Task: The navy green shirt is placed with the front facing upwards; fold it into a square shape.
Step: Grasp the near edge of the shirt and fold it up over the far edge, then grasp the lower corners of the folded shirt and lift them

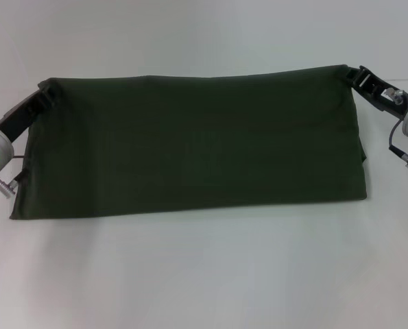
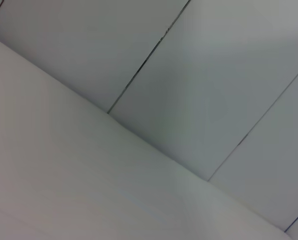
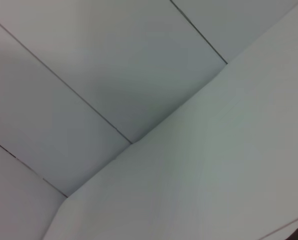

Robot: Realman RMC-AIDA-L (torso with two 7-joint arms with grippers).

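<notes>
The navy green shirt (image 1: 190, 144) lies on the white table (image 1: 204, 274) as a wide dark olive rectangle, plain side up; no lettering or neck shows. My left gripper (image 1: 47, 89) is shut on the shirt's far left corner. My right gripper (image 1: 349, 72) is shut on its far right corner. The far edge runs taut between the two grippers, and the near edge rests on the table. Neither wrist view shows the shirt or any fingers.
The white table extends in front of and behind the shirt. The left wrist view shows the table edge (image 2: 154, 145) against pale panels with dark seams. The right wrist view shows the same table edge (image 3: 138, 140).
</notes>
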